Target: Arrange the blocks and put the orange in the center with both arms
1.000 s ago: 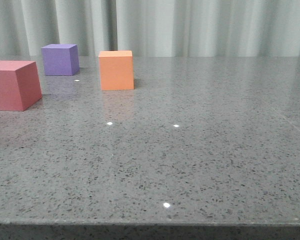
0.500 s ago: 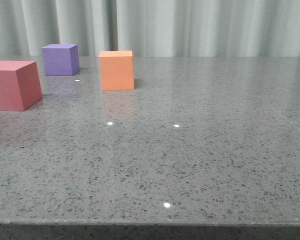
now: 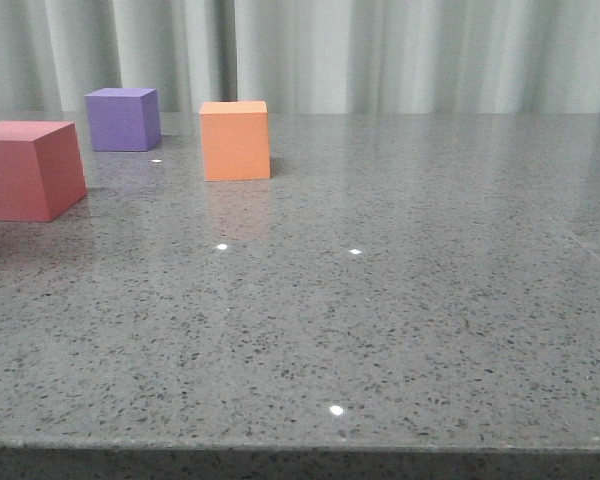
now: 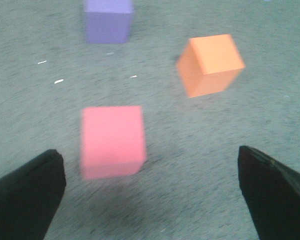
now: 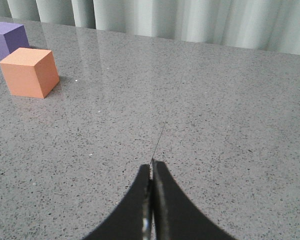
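Note:
In the front view the pinkish-red cube [image 3: 28, 168] stands at the far left. The purple cube [image 3: 122, 118] is behind it, and the orange cube [image 3: 235, 139] stands to their right. No gripper shows in that view. In the left wrist view my left gripper [image 4: 151, 165] is open wide and empty, above the table, with the pinkish-red cube [image 4: 112, 140] just ahead of its fingers. The orange cube [image 4: 211, 64] and purple cube [image 4: 108, 20] lie farther off. My right gripper [image 5: 151, 167] is shut and empty over bare table, the orange cube [image 5: 30, 71] and purple cube [image 5: 8, 39] far from it.
The grey speckled table [image 3: 400, 300] stretches wide to the right of the cubes. Its front edge runs along the bottom of the front view. A pale curtain [image 3: 410, 50] hangs behind the table.
The three cubes sit a few pixels further right in the front view than before; otherwise nothing has visibly changed.

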Available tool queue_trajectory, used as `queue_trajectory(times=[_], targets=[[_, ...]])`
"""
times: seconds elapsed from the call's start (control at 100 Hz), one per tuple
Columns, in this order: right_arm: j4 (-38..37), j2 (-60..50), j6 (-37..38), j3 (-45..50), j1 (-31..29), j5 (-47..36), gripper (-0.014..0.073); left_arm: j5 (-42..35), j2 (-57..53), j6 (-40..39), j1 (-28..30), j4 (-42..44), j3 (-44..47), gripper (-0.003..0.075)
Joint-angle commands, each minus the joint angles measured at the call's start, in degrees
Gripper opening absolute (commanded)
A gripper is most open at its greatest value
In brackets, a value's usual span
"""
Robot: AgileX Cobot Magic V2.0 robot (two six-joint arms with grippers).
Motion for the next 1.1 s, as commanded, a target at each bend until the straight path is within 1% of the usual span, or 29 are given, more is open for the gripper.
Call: queue_trajectory(times=[0.0, 0.08, 0.23, 0.28, 0.33, 0.46, 0.55, 0.68, 0.87, 0.96, 1.09], targets=[[-1.3, 0.1, -0.1, -1.4, -0.3, -4.6, -0.0111, -5.0, 3.7, -0.9, -4.3, -0.8, -4.9, 0.066], [-1.3, 0.1, -0.1, -1.4, -0.3, -4.6, -0.0111, -4.8, 8.6, -4.2, -7.5, 2.1, -9.2, 0.066], [-1.3, 0.1, -0.1, -1.4, -0.3, -4.6, -0.0111, -2.5, 18.2, -16.7, -13.1, 16.4, -18.9, 0.066], [-1.3, 0.1, -0.1, -1.4, -0.3, -4.6, -0.0111, -1.9, 21.5, -20.7, -14.7, 20.2, -22.0, 0.066], [-1.3, 0.1, -0.1, -1.4, -0.3, -4.6, -0.0111, -1.9, 24.2, -22.7, -16.0, 22.2, -24.9, 0.066], [-1.3, 0.1, -0.1, -1.4, -0.3, -4.6, -0.0111, -1.4, 29.9, -23.1, -18.1, 22.5, -31.8, 0.066], [-1.3, 0.1, -0.1, -1.4, -0.3, -4.6, -0.0111, -1.3, 32.5, -23.1, -18.8, 22.5, -34.6, 0.066], [-1.3, 0.1, -0.1, -1.4, -0.3, -4.6, -0.0111, -3.5, 34.2, -23.1, -18.8, 22.5, -35.1, 0.066], [-1.3, 0.1, -0.1, -1.4, -0.3, -4.6, -0.0111, -3.2, 34.3, -23.1, -18.8, 21.9, -35.1, 0.066], [-1.3, 0.1, -0.1, -1.4, -0.3, -4.6, -0.0111, -4.0, 34.3, -26.4, -18.8, 21.6, -35.1, 0.066], [-1.3, 0.1, -0.1, -1.4, -0.3, -4.6, -0.0111, -5.0, 34.3, -27.6, -18.8, 21.6, -35.1, 0.066]])
